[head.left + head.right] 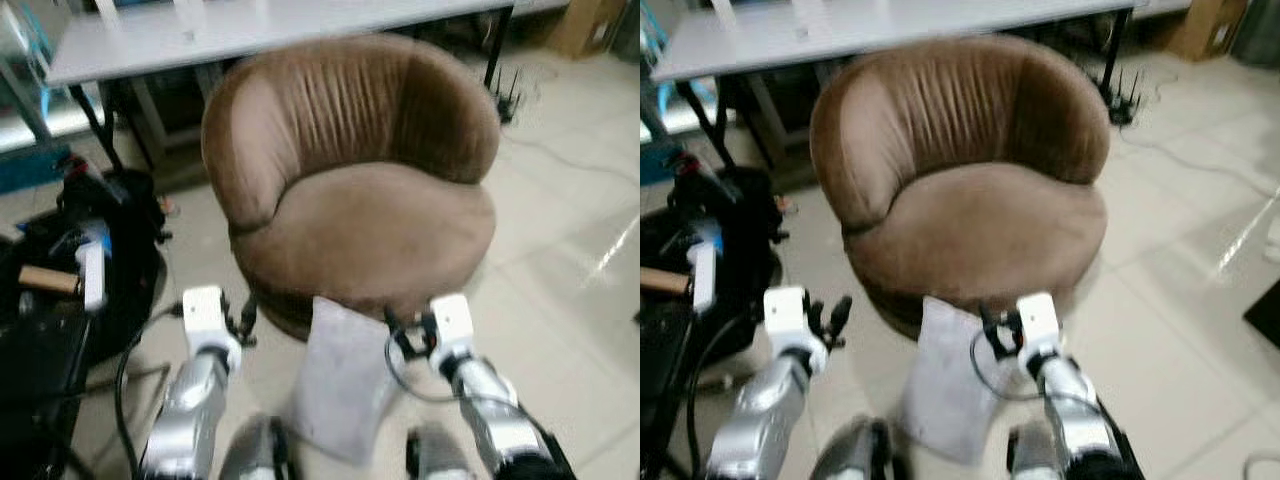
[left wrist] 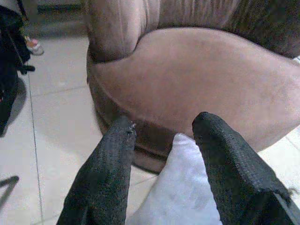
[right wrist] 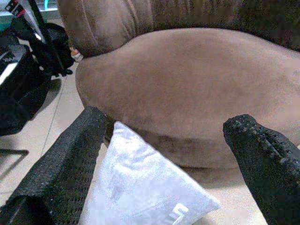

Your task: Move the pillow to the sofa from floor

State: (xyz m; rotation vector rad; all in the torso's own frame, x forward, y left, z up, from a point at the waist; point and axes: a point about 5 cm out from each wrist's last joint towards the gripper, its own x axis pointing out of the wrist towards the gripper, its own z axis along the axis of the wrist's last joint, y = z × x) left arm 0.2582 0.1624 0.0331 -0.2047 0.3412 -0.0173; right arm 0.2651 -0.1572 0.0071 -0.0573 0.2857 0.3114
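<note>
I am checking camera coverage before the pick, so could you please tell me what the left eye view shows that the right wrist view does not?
The left eye view alone takes in the white table behind the sofa, the cardboard box at the far right, the sofa's whole ribbed back, and both arms, with the left claw and right claw on either side of the pillow.

The right wrist view alone gives a close look along the right claw's spread fingers and a small printed mark on the pillow's corner.

Both share the brown sofa, the pale pillow on the tiled floor against the sofa's base, and the black equipment beside it.

Pale tiled floor [image 1: 560,240] carries brown sofa [image 1: 360,190]; white pillow [image 1: 340,375] on tiles, leaning at sofa's front base
</note>
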